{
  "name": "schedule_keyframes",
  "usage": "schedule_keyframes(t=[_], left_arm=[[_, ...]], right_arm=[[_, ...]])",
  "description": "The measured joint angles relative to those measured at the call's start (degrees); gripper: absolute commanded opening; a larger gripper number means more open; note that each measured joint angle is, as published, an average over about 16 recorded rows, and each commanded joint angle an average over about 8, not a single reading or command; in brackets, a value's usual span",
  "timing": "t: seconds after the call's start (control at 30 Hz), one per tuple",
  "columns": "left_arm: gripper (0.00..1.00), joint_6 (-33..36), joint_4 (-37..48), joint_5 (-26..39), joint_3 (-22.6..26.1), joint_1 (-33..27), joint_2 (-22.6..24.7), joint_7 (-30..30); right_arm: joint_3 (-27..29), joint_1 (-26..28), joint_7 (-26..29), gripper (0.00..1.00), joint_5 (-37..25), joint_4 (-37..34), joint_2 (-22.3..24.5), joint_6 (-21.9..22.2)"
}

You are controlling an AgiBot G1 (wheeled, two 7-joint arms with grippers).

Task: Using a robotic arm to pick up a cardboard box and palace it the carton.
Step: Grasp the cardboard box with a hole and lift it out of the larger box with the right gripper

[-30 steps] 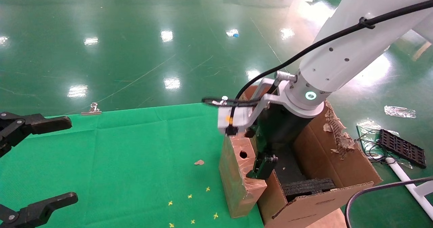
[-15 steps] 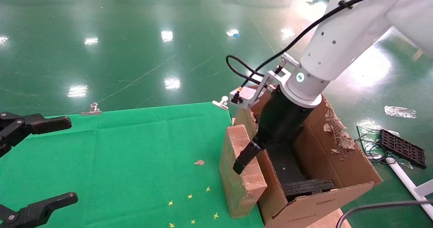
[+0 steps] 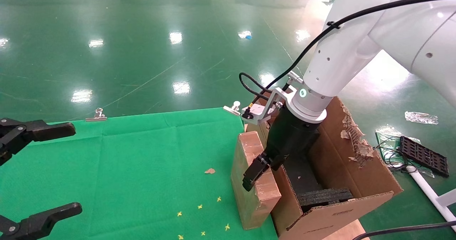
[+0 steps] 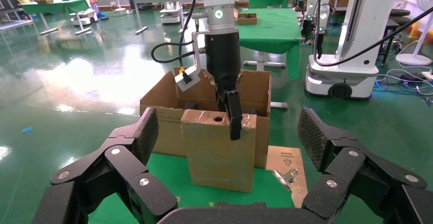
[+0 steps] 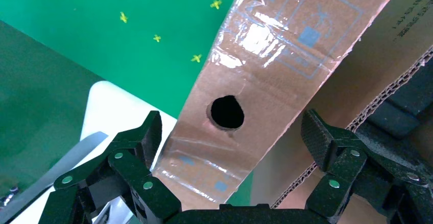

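R arm [image 3: 342, 51] reaches down from upper right, its gripper [image 3: 257, 168] w/ fingers spread wide, straddling the top narrow edge of the box [image 3: 249, 183] but not clamped on it; in the R wrist view the gripper [image 5: 230, 132] has one finger on each side of that edge, gap visible on both sides, and the round hole sits between them. Box stands upright on its long thin side at the right edge of the desk [image 3: 142, 161], taped bands shiny, touching or just beside the left wall of the carton [image 3: 338, 197]. In the L wrist view the box [image 4: 219, 152] stands in front of the carton [image 4: 163, 112], w/ the R arm [image 4: 219, 9] coming straight down onto it. Carton sits off the desk's right edge, flaps up, right flap torn and ragged, black foam [image 3: 320, 197] inside. L gripper [image 3: 32, 172] is parked at the near-left edge over the desk, fingers wide open, nothing in it; same in its own view [image 4: 224, 132]. Small scrap [image 3: 210, 171] and yellow marks [image 3: 201, 218] lie on the green cloth left of the box; a metal clip [image 3: 96, 115] sits at the desk's far edge.
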Motion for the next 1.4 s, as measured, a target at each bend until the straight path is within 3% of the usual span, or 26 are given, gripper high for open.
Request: schedule_keyframes(t=[0.17, 0.3, 0.97, 1.4], left_arm=[[0.18, 0.0, 0.0, 0.0, 0.0, 0.0, 0.0, 0.0], [0.02, 0.0, 0.0, 0.0, 0.0, 0.0, 0.0, 0.0], [0.00, 0.0, 0.0, -0.1, 0.1, 0.0, 0.0, 0.1], [0.00, -0.1, 0.0, -0.1, 0.2, 0.0, -0.1, 0.1]], right_arm=[[-1.1, -0.4, -0.4, 0.00, 0.4, -1.0, -0.8, 0.0], [-1.9, -0.4, -0.5, 0.00, 0.6, -1.3, -1.1, 0.1], [-4.7, 0.7, -1.4, 0.00, 2.0, -1.3, -1.0, 0.6], [-0.5, 12.2, -11.7, 0.00, 3.3, -2.9, 5.3, 3.6]])
